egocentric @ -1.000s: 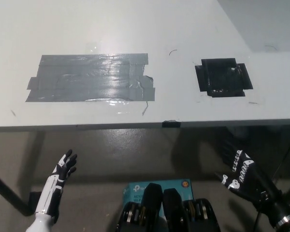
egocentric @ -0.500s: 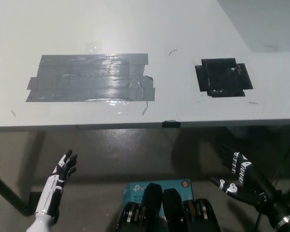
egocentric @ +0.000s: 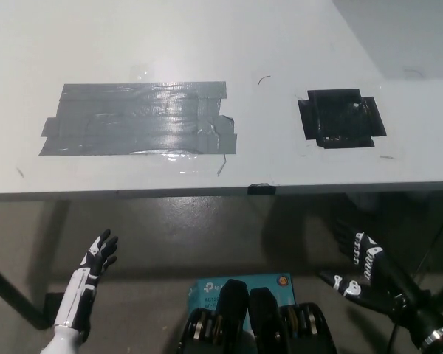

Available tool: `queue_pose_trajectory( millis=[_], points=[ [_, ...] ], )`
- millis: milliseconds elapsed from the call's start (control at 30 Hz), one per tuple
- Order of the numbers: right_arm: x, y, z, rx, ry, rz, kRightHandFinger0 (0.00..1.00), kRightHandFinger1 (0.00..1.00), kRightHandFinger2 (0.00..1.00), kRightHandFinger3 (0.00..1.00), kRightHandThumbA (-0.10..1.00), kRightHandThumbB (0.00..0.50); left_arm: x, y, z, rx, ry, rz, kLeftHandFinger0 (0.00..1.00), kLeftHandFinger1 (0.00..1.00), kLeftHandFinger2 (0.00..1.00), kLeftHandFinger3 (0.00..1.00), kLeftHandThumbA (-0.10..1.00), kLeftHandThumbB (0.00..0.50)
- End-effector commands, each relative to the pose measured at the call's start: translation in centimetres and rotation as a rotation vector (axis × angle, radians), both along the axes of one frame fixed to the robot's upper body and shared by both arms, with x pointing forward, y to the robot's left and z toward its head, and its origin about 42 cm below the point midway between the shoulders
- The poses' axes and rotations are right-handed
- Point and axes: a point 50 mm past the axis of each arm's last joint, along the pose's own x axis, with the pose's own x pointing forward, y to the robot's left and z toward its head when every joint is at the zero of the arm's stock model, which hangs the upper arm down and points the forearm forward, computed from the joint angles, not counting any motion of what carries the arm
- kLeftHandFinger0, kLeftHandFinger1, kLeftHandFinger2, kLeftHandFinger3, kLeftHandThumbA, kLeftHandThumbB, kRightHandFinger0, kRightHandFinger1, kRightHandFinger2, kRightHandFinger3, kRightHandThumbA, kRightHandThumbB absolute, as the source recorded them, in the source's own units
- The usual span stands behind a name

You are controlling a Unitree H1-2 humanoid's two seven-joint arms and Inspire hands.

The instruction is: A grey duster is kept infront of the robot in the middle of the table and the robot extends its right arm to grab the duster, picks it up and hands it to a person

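No grey duster shows anywhere on the white table (egocentric: 207,44). My black right hand (egocentric: 362,264) hangs below the table's front edge at the lower right, open, fingers spread, holding nothing. At the lower left my white left hand (egocentric: 96,258) rests below the table edge, open with fingers apart and nothing in it.
A large patch of grey tape (egocentric: 136,118) lies on the table's left half. A black tape patch (egocentric: 341,118) sits to the right. A small black tab (egocentric: 261,189) marks the front edge. A teal box (egocentric: 240,287) lies on the floor below.
My right hand has sunk slightly and turned, its fingers still spread. The left hand has hardly moved.
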Motion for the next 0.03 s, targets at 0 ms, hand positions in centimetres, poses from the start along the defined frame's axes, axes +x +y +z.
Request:
queue_pose_trajectory(
  millis=[0],
  points=[
    [0.38, -0.12, 1.57, -0.016, -0.065, 0.024, 1.0, 1.0, 1.0, 1.0, 0.91, 0.441, -0.35, -0.08, 0.68, -0.002, -0.056, 0.01, 1.0, 1.0, 1.0, 1.0, 1.0, 0.354]
  ],
)
